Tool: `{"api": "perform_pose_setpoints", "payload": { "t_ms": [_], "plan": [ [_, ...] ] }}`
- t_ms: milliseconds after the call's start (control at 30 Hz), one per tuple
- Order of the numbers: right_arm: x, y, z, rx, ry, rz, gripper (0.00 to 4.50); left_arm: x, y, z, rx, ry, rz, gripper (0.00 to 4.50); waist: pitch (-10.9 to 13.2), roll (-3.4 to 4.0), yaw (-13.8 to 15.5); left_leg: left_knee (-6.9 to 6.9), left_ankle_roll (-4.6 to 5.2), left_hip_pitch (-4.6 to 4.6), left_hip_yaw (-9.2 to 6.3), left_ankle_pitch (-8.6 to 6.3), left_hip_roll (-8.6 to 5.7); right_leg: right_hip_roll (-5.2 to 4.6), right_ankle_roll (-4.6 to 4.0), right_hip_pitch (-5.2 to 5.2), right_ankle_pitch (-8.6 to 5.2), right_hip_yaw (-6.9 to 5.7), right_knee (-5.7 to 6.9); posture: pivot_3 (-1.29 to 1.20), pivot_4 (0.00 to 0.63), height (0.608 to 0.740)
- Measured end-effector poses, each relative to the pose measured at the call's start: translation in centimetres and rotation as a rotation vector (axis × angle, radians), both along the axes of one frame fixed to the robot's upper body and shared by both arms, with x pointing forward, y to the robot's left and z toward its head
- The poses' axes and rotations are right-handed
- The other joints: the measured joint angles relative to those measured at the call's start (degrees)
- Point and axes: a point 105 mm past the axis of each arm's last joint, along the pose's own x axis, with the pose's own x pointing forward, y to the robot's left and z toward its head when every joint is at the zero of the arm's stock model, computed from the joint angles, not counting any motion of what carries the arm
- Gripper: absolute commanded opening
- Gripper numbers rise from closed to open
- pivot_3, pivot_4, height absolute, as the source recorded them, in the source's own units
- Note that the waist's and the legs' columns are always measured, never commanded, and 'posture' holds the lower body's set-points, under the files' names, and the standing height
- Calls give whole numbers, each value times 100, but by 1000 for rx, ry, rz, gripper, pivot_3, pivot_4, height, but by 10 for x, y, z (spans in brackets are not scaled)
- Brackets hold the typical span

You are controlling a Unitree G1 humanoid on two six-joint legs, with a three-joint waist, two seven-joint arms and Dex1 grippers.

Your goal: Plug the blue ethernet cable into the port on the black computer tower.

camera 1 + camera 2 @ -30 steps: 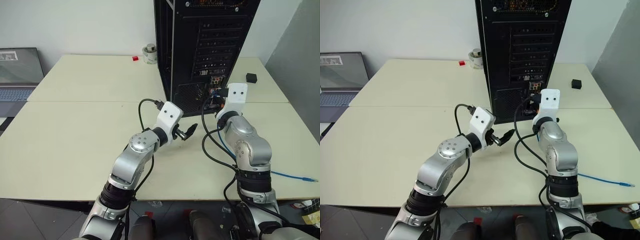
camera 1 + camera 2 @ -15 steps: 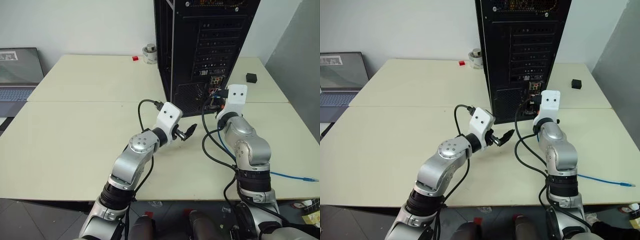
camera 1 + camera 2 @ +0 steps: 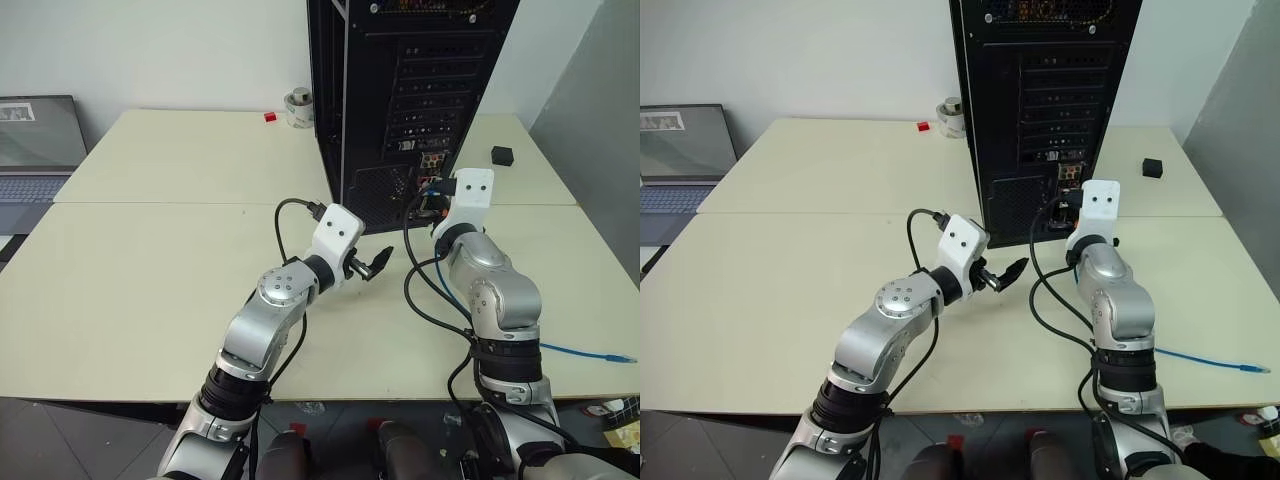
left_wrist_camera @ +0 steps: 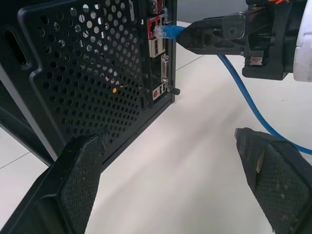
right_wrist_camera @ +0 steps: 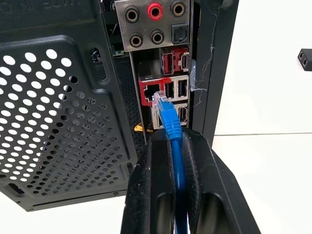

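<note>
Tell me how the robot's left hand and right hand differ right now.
The left hand is open and holds nothing, while the right hand is shut on the blue ethernet cable. The left hand hangs beside the black computer tower, away from its connectors, while the right hand holds the cable's clear plug right at the port. Both have two black fingers and sit well above the table.

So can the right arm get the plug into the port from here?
Probably yes. The right gripper is shut on the blue ethernet cable, its clear plug just in front of the port on the black computer tower, nothing between them.
</note>
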Motion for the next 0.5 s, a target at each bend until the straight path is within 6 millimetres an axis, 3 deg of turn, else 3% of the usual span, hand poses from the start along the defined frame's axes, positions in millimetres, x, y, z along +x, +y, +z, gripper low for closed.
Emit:
{"api": "perform_pose_setpoints", "payload": {
  "t_ms": [500],
  "plan": [
    [0,3,1,-5,-1,14,0,0,0,0,2,-2,1,4400,0,0,-9,0,0,0,1,0,1,1,0,-1,0,2,0,0,150,740]
  ]
}}
